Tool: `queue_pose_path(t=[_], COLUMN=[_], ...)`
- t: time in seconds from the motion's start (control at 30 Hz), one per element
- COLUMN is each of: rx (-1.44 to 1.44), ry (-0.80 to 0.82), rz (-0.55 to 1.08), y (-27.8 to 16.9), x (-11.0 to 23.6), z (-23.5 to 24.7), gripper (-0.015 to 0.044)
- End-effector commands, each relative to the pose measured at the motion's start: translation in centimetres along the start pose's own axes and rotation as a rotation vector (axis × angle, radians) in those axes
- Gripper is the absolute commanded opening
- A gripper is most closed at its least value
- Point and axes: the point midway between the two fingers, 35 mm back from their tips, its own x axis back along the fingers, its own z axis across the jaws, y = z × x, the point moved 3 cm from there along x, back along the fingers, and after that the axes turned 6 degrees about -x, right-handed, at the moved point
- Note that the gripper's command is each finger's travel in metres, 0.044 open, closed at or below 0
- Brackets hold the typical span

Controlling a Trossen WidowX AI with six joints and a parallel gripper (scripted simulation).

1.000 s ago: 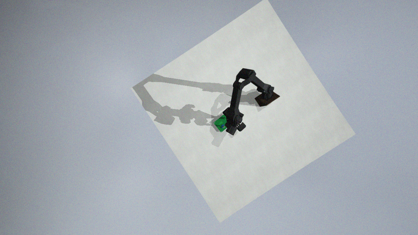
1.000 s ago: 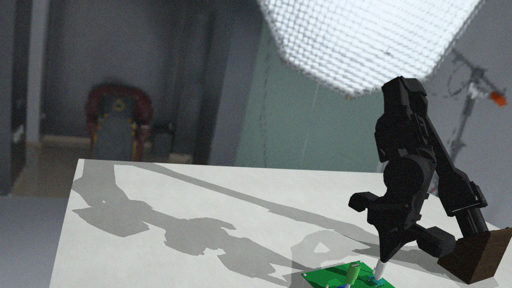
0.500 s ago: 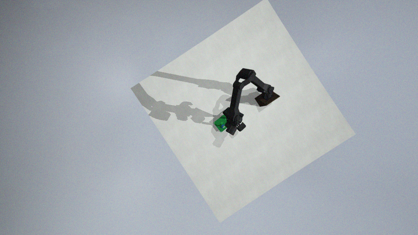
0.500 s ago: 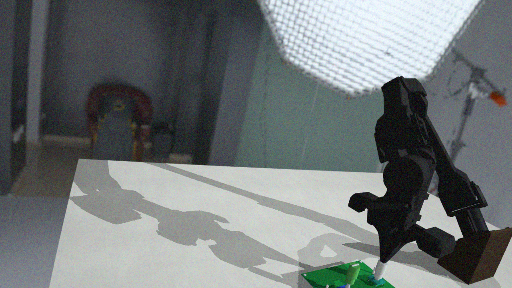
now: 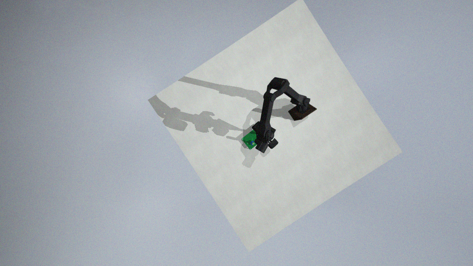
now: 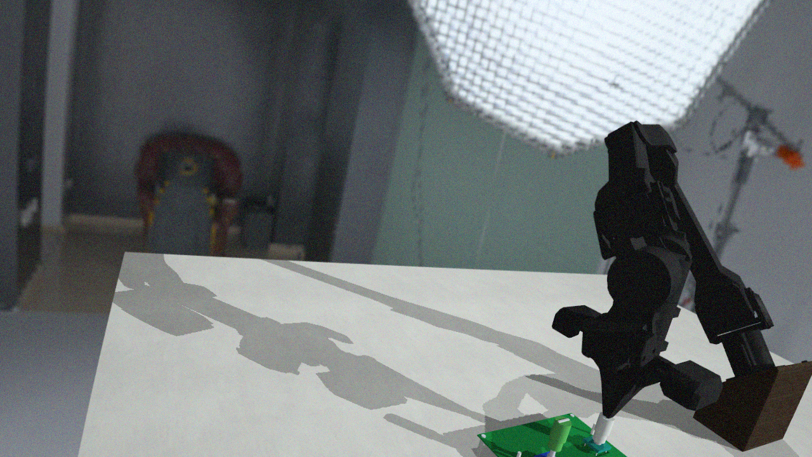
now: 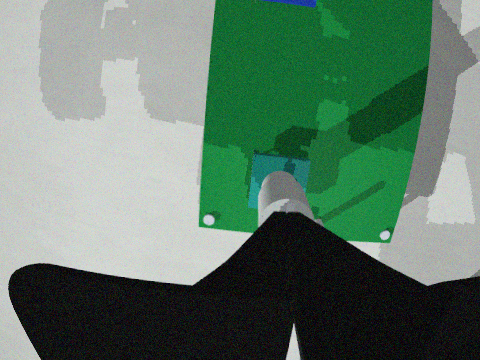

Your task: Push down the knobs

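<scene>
The green circuit board (image 5: 246, 139) (image 6: 505, 438) (image 7: 250, 75) stands on the table, cut off at the bottom in the exterior view. A white knob (image 6: 602, 430) (image 7: 280, 189) stands over the teal potentiometer (image 6: 595, 448) (image 7: 267, 162); whether a gap remains below it is unclear. A green knob (image 6: 559, 435) (image 5: 252, 143) stands above the blue potentiometer (image 6: 543, 454) (image 7: 295, 2), with a light piece showing under it. My gripper (image 6: 609, 416) (image 7: 284, 226) is shut with nothing between the fingers. Its tips are at the white knob's top and appear to touch it. Both potentiometers appear in place.
The arm's brown base block (image 5: 302, 112) (image 6: 743, 409) stands on the pale table (image 5: 314, 171) (image 6: 170, 386). A thin white post (image 6: 519, 454) stands on the board near its front. Arm shadows cross the board and table.
</scene>
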Motion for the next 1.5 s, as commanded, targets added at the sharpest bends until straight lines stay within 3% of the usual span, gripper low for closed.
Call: queue_pose_path(t=[0.0,0.6,1.07,1.33,1.47], rx=[-0.003,-0.003,-0.003,0.003,0.001], ry=[-0.001,-0.001,0.0,-0.005,-0.004], rz=[0.003,0.003,0.003,0.006,0.005], y=[0.1,0.1,0.1,0.0,2.0], x=[-0.4,-0.4,1.5,1.0,2.1], z=[-0.1,-0.1,-0.1,-0.1,0.0], gripper=[0.0,0.0,0.0,0.021,0.0105])
